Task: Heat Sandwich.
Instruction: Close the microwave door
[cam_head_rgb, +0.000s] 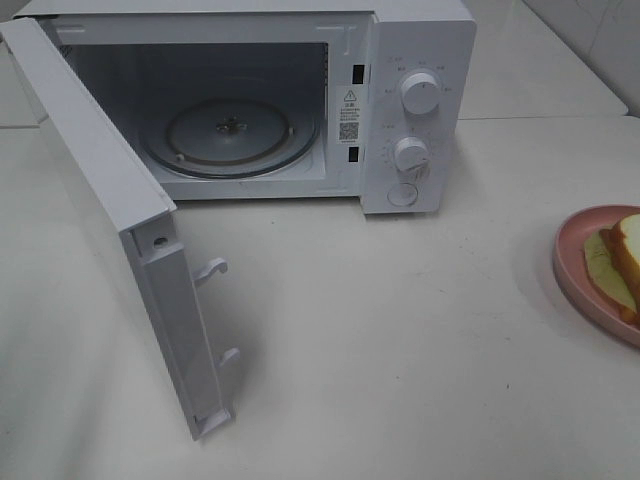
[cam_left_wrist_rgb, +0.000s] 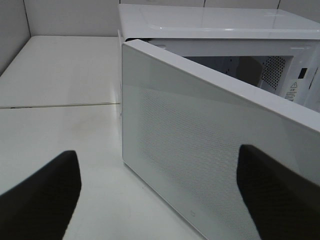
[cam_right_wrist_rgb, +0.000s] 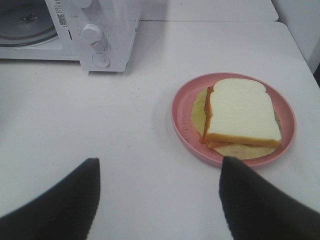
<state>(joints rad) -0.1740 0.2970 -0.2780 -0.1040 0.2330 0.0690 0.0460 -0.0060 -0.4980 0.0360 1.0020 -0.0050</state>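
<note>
A white microwave oven stands at the 12 o'clock side of the white table in the high view, its door swung fully open toward 7 o'clock. Two latch hooks stick out of the door's inner edge. Inside the cavity the round glass turntable lies bare. On the control panel, at about 3 o'clock from the turntable, sit two round knobs, one above the other, with a round button beneath them.

The sandwich lies on a round pink plate at the 3 o'clock edge of the high view, well apart from the oven. Its top slice is white bread with a tan-brown crust; a pale yellow-green filling spreads out past the bread onto the plate.

The left gripper hangs near the outer face of the open door, its two dark fingers spread wide apart with nothing between them; the door's dotted window panel fills the gap.

The right gripper hovers over the table near the plate, its fingers also wide apart and gripping nothing, the sandwich lying just ahead of the right-hand finger.
</note>
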